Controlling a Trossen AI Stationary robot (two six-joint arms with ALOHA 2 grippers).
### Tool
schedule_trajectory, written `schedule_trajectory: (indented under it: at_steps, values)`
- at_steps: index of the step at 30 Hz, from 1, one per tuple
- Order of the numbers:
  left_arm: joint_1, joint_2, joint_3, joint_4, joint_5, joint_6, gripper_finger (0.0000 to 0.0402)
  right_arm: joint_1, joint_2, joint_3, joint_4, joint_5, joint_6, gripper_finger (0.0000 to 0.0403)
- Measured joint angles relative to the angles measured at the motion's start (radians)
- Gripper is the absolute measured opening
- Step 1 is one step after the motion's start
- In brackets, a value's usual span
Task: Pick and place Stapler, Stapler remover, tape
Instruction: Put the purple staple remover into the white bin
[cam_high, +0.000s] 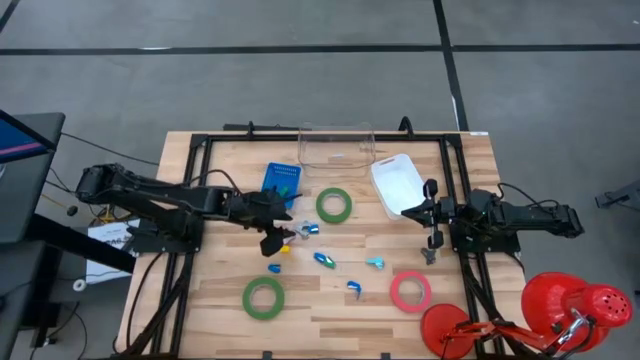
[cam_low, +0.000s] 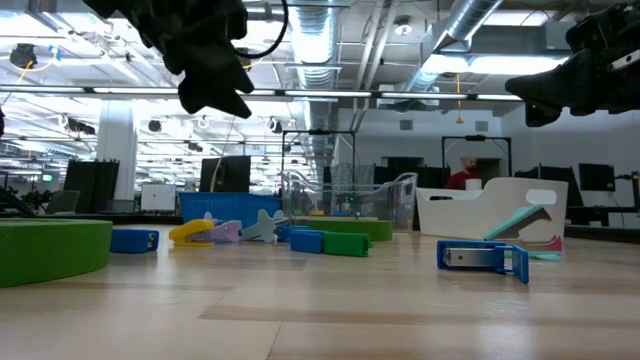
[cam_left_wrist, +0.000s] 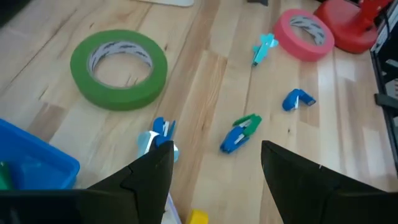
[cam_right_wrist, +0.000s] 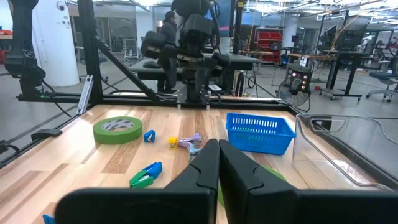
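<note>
Two green tape rolls (cam_high: 334, 205) (cam_high: 263, 297) and a pinkish-red tape roll (cam_high: 410, 291) lie flat on the wooden table. Between them lie several small coloured pieces. Among them are a blue-and-green stapler (cam_left_wrist: 239, 134), a blue stapler remover (cam_left_wrist: 297, 99), a teal piece (cam_left_wrist: 265, 48) and a blue-and-silver piece (cam_left_wrist: 158, 135). My left gripper (cam_high: 273, 240) hangs open above the table's middle left, tipped downward, with nothing between its fingers (cam_left_wrist: 149, 180). The blue-and-silver piece lies just beyond its fingertips. My right gripper (cam_high: 432, 215) is shut and level at the right side.
A blue basket (cam_high: 282, 180) stands just beyond the left gripper. A clear container (cam_high: 335, 145) and a white bin (cam_high: 397, 182) stand at the far edge. A red lamp stands on the near right corner. Bare wood shows along the near edge.
</note>
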Motion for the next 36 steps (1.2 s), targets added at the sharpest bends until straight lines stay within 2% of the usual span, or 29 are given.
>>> schedule_trajectory:
  at_steps: [11, 19, 27, 36]
  values:
    - [0.035, 0.000, 0.003, -0.143, -0.001, -0.148, 0.0232, 0.000, 0.000, 0.000, 0.000, 0.000, 0.000, 0.0001]
    - [0.068, 0.057, 0.003, -0.172, 0.001, -0.349, 0.0232, 0.000, 0.000, 0.000, 0.000, 0.000, 0.000, 0.0001]
    - [0.088, 0.126, 0.003, -0.177, 0.060, -0.413, 0.0232, 0.000, 0.000, 0.000, 0.000, 0.000, 0.000, 0.0001]
    - [0.088, 0.142, 0.002, -0.229, 0.067, -0.448, 0.0228, 0.000, 0.000, 0.000, 0.000, 0.000, 0.000, 0.0001]
